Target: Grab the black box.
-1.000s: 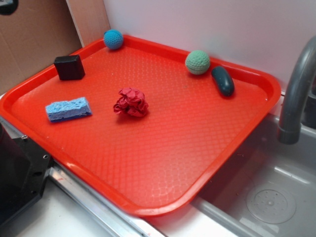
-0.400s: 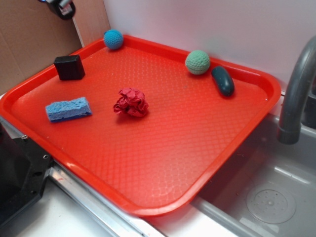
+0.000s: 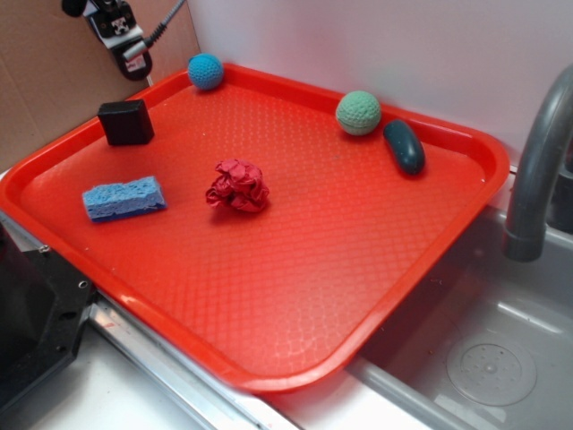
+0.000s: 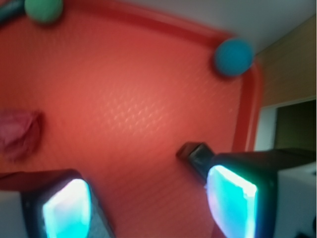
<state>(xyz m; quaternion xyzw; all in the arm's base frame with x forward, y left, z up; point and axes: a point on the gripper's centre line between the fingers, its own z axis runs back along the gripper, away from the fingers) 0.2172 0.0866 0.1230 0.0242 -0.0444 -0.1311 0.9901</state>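
The black box (image 3: 126, 122) is a small matte block lying near the far left rim of the red tray (image 3: 295, 358). My gripper (image 3: 134, 61) hangs above and just behind it at the frame's upper left. In the wrist view the gripper (image 4: 148, 201) is open, with tray floor and an edge of the sponge between its two glowing pads (image 4: 67, 208). There the black box (image 4: 194, 152) peeks out beside the right finger, partly hidden by it.
On the tray lie a blue ball (image 3: 205, 71), a green ball (image 3: 358, 113), a dark teal pebble (image 3: 405, 146), a crumpled red wad (image 3: 238, 185) and a blue sponge (image 3: 124, 197). A grey faucet (image 3: 537, 170) and sink (image 3: 488, 358) stand at the right.
The gripper has come into the exterior view from the upper left and moved down and rightward, closer to the black box. Nothing on the tray has moved.
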